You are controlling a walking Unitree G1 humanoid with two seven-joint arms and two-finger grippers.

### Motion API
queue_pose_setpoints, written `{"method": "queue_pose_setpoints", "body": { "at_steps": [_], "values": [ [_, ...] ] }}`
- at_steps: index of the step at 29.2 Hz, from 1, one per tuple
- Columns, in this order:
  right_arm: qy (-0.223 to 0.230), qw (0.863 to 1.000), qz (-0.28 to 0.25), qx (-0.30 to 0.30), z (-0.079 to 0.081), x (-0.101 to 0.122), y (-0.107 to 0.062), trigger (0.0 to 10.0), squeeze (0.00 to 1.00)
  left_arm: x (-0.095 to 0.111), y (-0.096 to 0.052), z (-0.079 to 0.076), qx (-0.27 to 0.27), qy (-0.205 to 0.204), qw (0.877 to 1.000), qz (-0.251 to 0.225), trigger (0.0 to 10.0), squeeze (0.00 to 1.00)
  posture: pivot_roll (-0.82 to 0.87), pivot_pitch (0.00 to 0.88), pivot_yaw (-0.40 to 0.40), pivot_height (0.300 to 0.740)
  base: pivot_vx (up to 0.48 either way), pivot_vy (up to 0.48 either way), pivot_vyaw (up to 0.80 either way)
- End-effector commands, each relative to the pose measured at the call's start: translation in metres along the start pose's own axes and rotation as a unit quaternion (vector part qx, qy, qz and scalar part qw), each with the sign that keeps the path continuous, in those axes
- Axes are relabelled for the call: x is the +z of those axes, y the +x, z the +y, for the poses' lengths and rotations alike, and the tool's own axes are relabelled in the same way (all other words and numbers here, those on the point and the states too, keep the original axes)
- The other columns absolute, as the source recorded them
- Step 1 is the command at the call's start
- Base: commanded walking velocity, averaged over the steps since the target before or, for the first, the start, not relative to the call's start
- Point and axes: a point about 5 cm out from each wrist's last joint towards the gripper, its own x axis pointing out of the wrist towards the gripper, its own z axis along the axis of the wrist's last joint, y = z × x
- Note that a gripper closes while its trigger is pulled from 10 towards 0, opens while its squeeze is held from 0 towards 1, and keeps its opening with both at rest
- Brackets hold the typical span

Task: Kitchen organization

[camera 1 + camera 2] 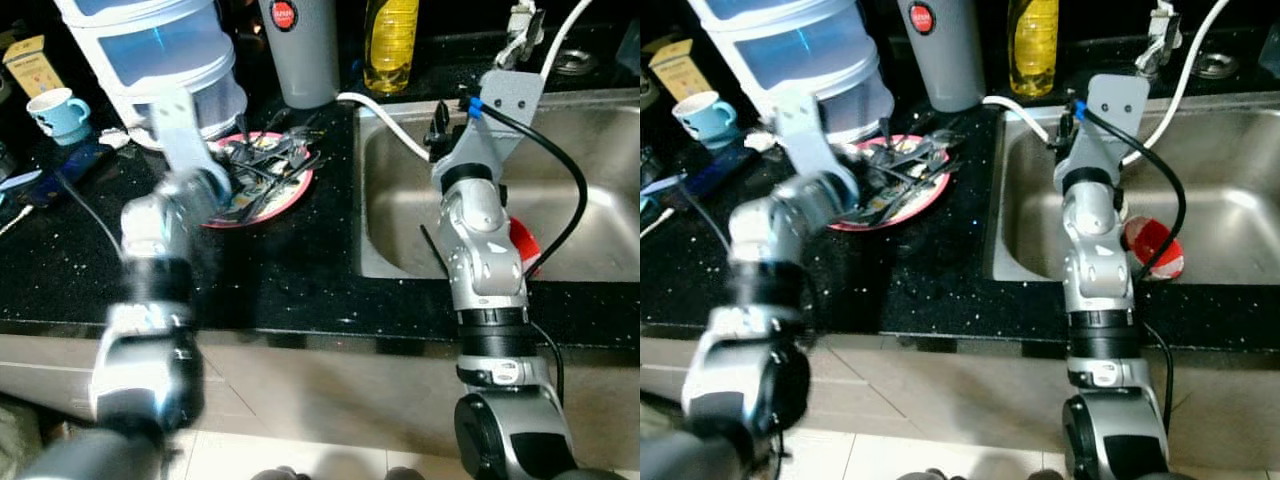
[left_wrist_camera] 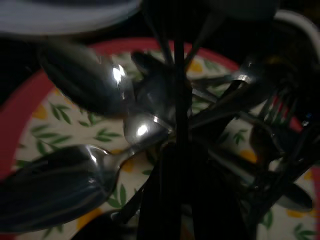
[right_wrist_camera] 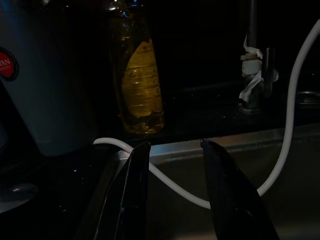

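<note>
Steel cutlery [image 2: 125,135], a loose pile of spoons and forks, lies crisscrossed on a round red-rimmed plate with a leaf and lemon print [image 1: 290,198], which sits on the black speckled stone desk [image 1: 290,270] left of the stainless sink [image 1: 590,190]. Left hand [image 1: 215,175] is down at the near-left edge of that plate, right over the pile; its wrist view is dark and blurred, so cannot tell whether its fingers are spread or closed on anything. Right hand [image 3: 172,190] hangs over the sink's left rim, black fingers parted narrowly around nothing, with a white hose [image 3: 280,150] looping past behind them.

Handling judgement: each piece is light, rigid, smooth and slippery, not fragile. Pieces overlap and interlock, so pulling one will likely drag or flip its neighbours. Best hold is across a flat handle where it lifts clear of the plate, not on the rounded bowl of a spoon [image 2: 85,75], which would squirt out. The plate may slide on the polished desk if pushed sideways.

Nearby: stacked white and blue plastic containers [image 1: 160,50], a grey cylindrical canister with a red badge [image 1: 300,50], a yellow oil bottle [image 1: 392,40], a light blue mug [image 1: 58,110], and a red and white object in the sink [image 1: 1155,245].
</note>
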Motion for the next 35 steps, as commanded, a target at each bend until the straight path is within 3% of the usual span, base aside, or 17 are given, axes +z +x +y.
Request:
{"method": "queue_pose_setpoints", "body": {
  "at_steps": [1, 2, 4, 6, 9, 10, 13, 15, 19, 20, 21, 22, 24, 26, 29, 35],
  "values": [
    [0.01, 1.0, 0.0, 0.005, 0.004, -0.001, 0.0, 10.0, 0.0, 0.002, -0.005, -0.002, -0.007, 0.032, 0.999, -0.002, 10.0, 0.0, 0.13, 0.033, 0.151, 0.74, 0.0, 0.0, 0.0],
    [0.011, 1.0, 0.0, 0.005, 0.004, -0.001, 0.0, 10.0, 0.0, 0.003, -0.006, -0.01, -0.023, 0.064, 0.998, -0.007, 10.0, 0.0, 0.13, 0.031, 0.152, 0.74, 0.0, 0.0, 0.0],
    [0.011, 1.0, 0.0, 0.005, 0.004, -0.001, 0.0, 10.0, 0.0, 0.003, -0.006, -0.01, -0.023, 0.064, 0.998, -0.007, 10.0, 0.0, 0.13, 0.031, 0.152, 0.74, 0.0, 0.0, 0.0],
    [0.011, 1.0, -0.001, 0.004, 0.004, -0.001, 0.0, 10.0, 0.0, 0.006, -0.008, -0.025, -0.052, 0.116, 0.992, -0.018, 10.0, 0.0, 0.12, 0.031, 0.154, 0.74, 0.0, 0.0, 0.0],
    [0.011, 1.0, -0.001, 0.004, 0.004, -0.001, 0.0, 10.0, 0.0, 0.008, -0.009, -0.033, -0.07, 0.131, 0.989, -0.023, 10.0, 0.0, 0.12, 0.031, 0.156, 0.74, 0.0, 0.0, 0.0],
    [0.011, 1.0, -0.001, 0.002, 0.003, -0.001, 0.0, 10.0, 0.0, 0.009, -0.012, -0.044, -0.093, 0.146, 0.985, -0.026, 10.0, 0.0, 0.12, 0.032, 0.158, 0.74, 0.0, 0.0, 0.0],
    [0.009, 1.0, -0.002, -0.001, 0.002, -0.001, -0.001, 10.0, 0.0, 0.002, -0.02, -0.07, -0.172, 0.144, 0.975, -0.002, 10.0, 0.0, 0.12, 0.034, 0.162, 0.74, 0.0, 0.0, 0.0],
    [0.007, 1.0, -0.002, -0.007, 0.0, 0.0, -0.001, 10.0, 0.0, -0.015, -0.027, -0.093, -0.267, 0.115, 0.956, 0.046, 10.0, 0.0, 0.11, 0.036, 0.163, 0.74, 0.0, 0.0, 0.0],
    [-0.004, 1.0, 0.001, -0.018, -0.003, -0.001, -0.001, 10.0, 0.0, -0.022, -0.029, -0.099, -0.304, 0.108, 0.944, 0.062, 10.0, 0.0, 0.11, 0.039, 0.164, 0.74, 0.0, 0.0, 0.0],
    [-0.039, 0.998, 0.005, -0.048, -0.01, -0.002, 0.0, 10.0, 0.0, -0.024, -0.027, -0.101, -0.317, 0.105, 0.94, 0.064, 10.0, 0.0, 0.1, 0.039, 0.164, 0.74, 0.0, 0.0, 0.0],
    [-0.039, 0.998, 0.005, -0.048, -0.01, -0.002, 0.0, 10.0, 0.0, -0.024, -0.027, -0.101, -0.317, 0.105, 0.94, 0.064, 10.0, 0.0, 0.1, 0.039, 0.164, 0.74, 0.0, 0.0, 0.0],
    [-0.096, 0.988, 0.006, -0.12, -0.031, -0.002, 0.001, 10.0, 0.0, -0.027, -0.018, -0.101, -0.327, 0.107, 0.937, 0.066, 10.0, 0.0, 0.1, 0.042, 0.166, 0.74, 0.0, 0.0, 0.0],
    [-0.112, 0.983, 0.003, -0.147, -0.039, -0.001, 0.001, 10.0, 0.0, -0.028, -0.015, -0.101, -0.328, 0.109, 0.936, 0.067, 10.0, 0.0, 0.1, 0.042, 0.166, 0.74, 0.0, 0.0, 0.0],
    [-0.141, 0.971, -0.021, -0.195, -0.058, 0.009, 0.001, 10.0, 0.0, -0.029, -0.01, -0.103, -0.339, 0.117, 0.931, 0.068, 10.0, 1.0, 0.09, 0.042, 0.169, 0.74, 0.0, 0.0, 0.0],
    [-0.149, 0.966, -0.041, -0.209, -0.066, 0.017, 0.001, 10.0, 0.0, -0.028, -0.009, -0.106, -0.355, 0.123, 0.924, 0.064, 10.0, 1.0, 0.07, 0.044, 0.171, 0.74, 0.0, 0.0, 0.0],
    [-0.14, 0.968, -0.058, -0.198, -0.066, 0.023, 0.001, 10.0, 0.0, -0.018, -0.015, -0.11, -0.402, 0.103, 0.909, 0.026, 10.0, 1.0, 0.07, 0.045, 0.168, 0.74, 0.0, 0.0, 0.0]
  ]
}}
